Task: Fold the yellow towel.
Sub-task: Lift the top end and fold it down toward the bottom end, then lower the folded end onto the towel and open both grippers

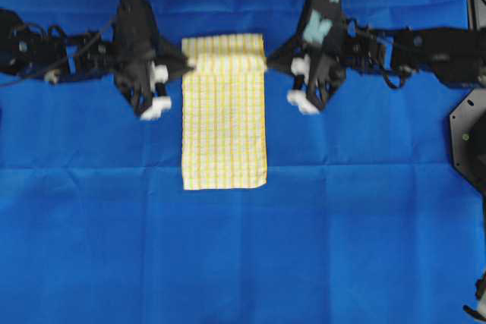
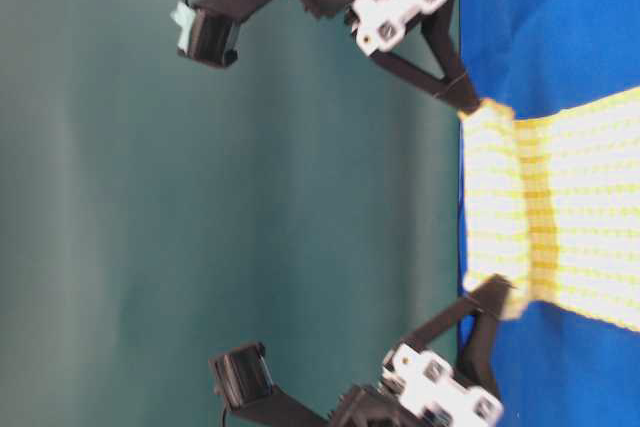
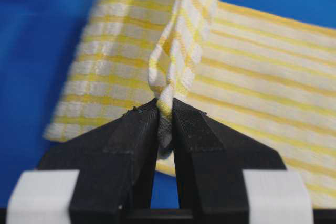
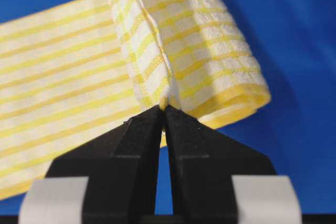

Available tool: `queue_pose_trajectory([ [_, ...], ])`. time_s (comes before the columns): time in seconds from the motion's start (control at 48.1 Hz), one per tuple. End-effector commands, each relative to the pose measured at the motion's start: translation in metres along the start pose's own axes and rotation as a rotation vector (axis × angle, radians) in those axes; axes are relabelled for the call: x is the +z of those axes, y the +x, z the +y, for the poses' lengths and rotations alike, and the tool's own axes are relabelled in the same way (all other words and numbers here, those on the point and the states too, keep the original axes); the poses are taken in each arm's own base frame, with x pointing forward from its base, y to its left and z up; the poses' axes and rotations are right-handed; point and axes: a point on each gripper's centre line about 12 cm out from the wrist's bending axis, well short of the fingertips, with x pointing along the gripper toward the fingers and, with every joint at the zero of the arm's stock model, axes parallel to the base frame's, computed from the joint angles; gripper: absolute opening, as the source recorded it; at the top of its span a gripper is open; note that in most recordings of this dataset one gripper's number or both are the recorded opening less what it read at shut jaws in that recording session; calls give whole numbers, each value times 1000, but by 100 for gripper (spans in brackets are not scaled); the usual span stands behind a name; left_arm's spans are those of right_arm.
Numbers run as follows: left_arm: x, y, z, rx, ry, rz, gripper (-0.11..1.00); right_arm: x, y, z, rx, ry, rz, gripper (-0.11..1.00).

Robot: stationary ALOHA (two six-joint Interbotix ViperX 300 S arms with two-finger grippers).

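Overhead view showed my left hand [image 1: 188, 62] and right hand [image 1: 266, 61] each pinching a corner of the yellow towel [image 1: 225, 127]; its top edge was lifted off the blue cloth [image 1: 243, 256].

Bright, even, soft-shadowed lighting; no glare. Soft motion blur overhead and at table level; wrist views sharp near, blurred beyond.

Open blue cloth [image 1: 243, 256] all round yellow towel [image 1: 224, 127]; only obstacles: arms w/ grippers at far corners.
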Motion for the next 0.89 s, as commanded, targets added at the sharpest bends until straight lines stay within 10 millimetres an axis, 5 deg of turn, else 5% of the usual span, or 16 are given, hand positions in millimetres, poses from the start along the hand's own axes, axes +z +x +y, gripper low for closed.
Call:
queue_pose_trajectory([
  [0.0, 6, -5, -25, -59, 28, -24, 5, 3, -9, 16, 41, -7, -23, 2],
  [0.374, -3, -14, -94, -227, 125, -10, 5, -25, -17, 65, 160, -75, 32, 2],
  [0.872, -9, -18, -106, -253, 156, 39, 5, -35, -14, 82, 192, -100, 65, 2],
])
